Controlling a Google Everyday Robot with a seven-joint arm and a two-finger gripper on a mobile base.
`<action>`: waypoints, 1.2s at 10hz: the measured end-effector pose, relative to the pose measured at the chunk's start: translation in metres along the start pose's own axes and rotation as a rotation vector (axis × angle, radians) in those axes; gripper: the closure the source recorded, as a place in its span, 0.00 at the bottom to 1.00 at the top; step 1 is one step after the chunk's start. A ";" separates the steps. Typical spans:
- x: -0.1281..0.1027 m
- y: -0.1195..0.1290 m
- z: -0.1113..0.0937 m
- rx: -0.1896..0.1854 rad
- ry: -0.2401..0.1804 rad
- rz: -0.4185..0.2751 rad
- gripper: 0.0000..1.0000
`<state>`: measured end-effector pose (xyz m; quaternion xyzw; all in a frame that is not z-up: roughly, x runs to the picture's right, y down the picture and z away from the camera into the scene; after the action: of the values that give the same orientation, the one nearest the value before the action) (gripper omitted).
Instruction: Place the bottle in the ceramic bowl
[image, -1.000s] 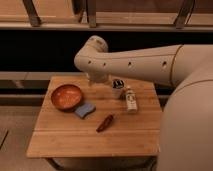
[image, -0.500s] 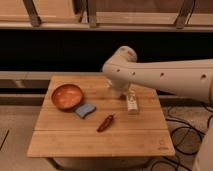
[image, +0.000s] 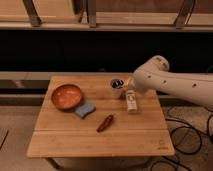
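Bottle (image: 131, 101): small, pale cream, narrow neck, white cap, label. It is on the wooden tabletop (image: 65, 142), right of centre in the frame, not lifted. Pincer (image: 131, 90) sits right over the bottle's cap end, at the tip of the white robot arm (image: 170, 82) coming in from the right edge. Spread, pressed together or already pinching the bottle: cannot tell, the arm body covers it.

Change: over the last second the arm's elbow swept from mid-frame to the right side and its tip moved to above the bottle. The bottle has not shifted on the boards.

The short white cup with dark inside (image: 116, 86) is now clear of the arm, just beside the bottle on its left. Lower left of that are a dark red chilli pepper (image: 105, 122) and a blue rectangular sponge (image: 85, 110). The round reddish-orange ceramic bowl (image: 66, 96) is at the tabletop's upper left, well apart from the bottle, with nothing in it.

Judgement: the arm has come over the bottle, but whether the grasp has begun cannot be told. Lift, carry left past cup and sponge, and release into the bowl all remain.
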<state>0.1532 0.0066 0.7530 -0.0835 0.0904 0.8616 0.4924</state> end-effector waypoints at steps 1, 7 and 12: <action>0.001 0.002 0.000 -0.002 0.001 -0.003 0.35; 0.057 0.033 0.000 -0.103 0.113 -0.246 0.35; 0.059 0.047 -0.001 -0.412 0.261 -0.382 0.35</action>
<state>0.0830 0.0317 0.7417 -0.3071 -0.0410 0.7358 0.6022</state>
